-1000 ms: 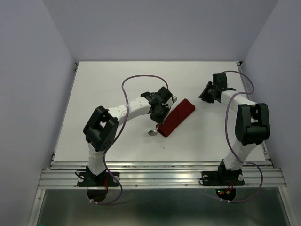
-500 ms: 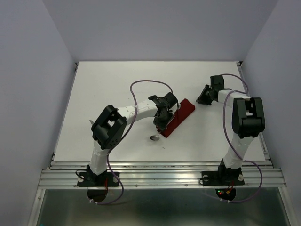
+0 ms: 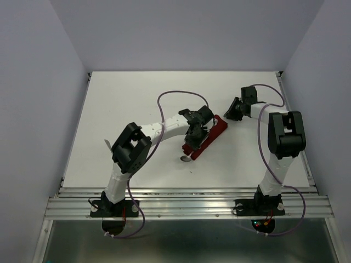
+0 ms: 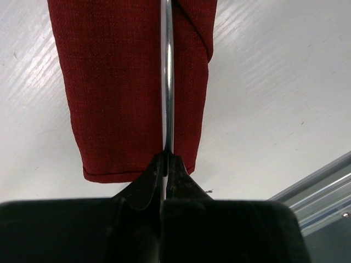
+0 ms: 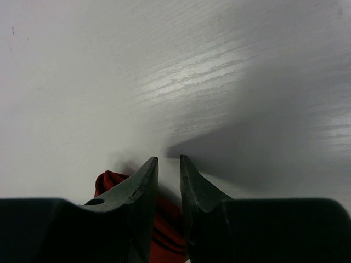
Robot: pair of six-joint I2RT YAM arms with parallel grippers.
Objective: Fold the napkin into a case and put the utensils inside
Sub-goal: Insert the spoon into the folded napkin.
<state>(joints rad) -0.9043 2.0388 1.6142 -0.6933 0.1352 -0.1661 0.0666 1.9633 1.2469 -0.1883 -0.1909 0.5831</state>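
The napkin is folded into a narrow dark red case (image 3: 217, 127) lying diagonally at the table's middle. My left gripper (image 3: 195, 133) hovers over its near half, shut on the thin silver handle (image 4: 166, 82) of a spoon. The handle runs along the cloth (image 4: 120, 82) and under a fold at its far part. The spoon's bowl (image 3: 186, 158) sticks out past the case's near end. My right gripper (image 3: 231, 111) is low at the case's far end, slightly open with nothing between its fingers (image 5: 143, 175). Red cloth (image 5: 109, 183) shows just under its left finger.
The white table (image 3: 131, 98) spreads around the case. A metal rail (image 3: 186, 193) runs along the near edge and shows in the left wrist view too, as the rail corner (image 4: 321, 183). Purple cables loop above both arms. Grey walls enclose three sides.
My left gripper has slid right along the case, carrying the spoon with it. My right gripper has moved left toward the case's far end and narrowed a little.
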